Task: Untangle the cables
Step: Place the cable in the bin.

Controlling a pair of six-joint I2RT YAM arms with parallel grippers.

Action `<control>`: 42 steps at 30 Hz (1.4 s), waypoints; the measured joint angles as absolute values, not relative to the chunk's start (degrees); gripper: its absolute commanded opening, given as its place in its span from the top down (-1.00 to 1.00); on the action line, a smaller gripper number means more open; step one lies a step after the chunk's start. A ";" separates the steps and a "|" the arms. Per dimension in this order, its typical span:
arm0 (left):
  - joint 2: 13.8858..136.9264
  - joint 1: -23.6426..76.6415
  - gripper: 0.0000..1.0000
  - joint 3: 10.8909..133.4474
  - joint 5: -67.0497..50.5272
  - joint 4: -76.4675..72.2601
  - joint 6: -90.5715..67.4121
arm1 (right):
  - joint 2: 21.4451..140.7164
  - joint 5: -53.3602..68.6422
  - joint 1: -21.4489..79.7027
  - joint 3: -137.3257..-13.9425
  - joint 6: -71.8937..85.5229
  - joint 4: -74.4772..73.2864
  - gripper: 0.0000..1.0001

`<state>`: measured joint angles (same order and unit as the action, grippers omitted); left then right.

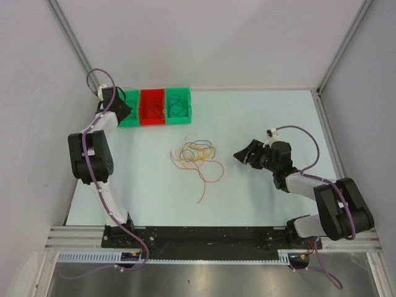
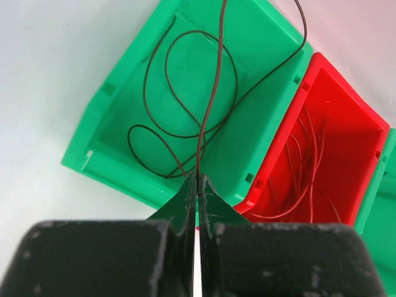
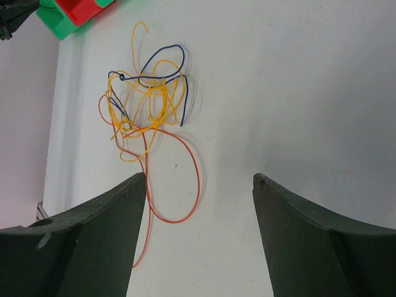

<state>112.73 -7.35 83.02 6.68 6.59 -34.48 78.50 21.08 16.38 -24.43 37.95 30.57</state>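
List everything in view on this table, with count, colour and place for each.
table: one, pale
left green bin: one, green, far left
red bin: one, red, beside it
right green bin: one, green, beyond red
dark cable: at least one, brown-black, left green bin
red cables: several, red, red bin
dark loop: unclear, dark, right green bin
cable tangle: unclear, yellow-orange-blue, table centre
left gripper: one, black, shut on dark cable
right gripper: one, black, open, right of tangle

Bright, even, diffuse light, faint soft shadows beside the cables [image 3: 151,114], mostly crisp focus
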 measured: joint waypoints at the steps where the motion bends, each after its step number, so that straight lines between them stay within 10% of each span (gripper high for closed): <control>1: 113.23 -7.35 0.99 83.40 6.20 6.57 -34.44 | 78.50 21.08 16.38 -24.43 37.95 30.57 -0.48; 23: 132.03 -7.38 0.99 107.66 -1.52 8.86 -34.17 | 79.15 21.56 15.94 -24.45 38.06 30.87 -0.49; 37: 125.08 -7.68 0.92 88.92 -1.76 4.84 -39.20 | 79.24 21.96 15.64 -24.45 38.79 31.38 -0.48; 42: 124.42 -7.66 0.57 88.90 -1.78 4.86 -39.03 | 79.24 21.96 15.62 -24.45 38.81 31.38 -0.48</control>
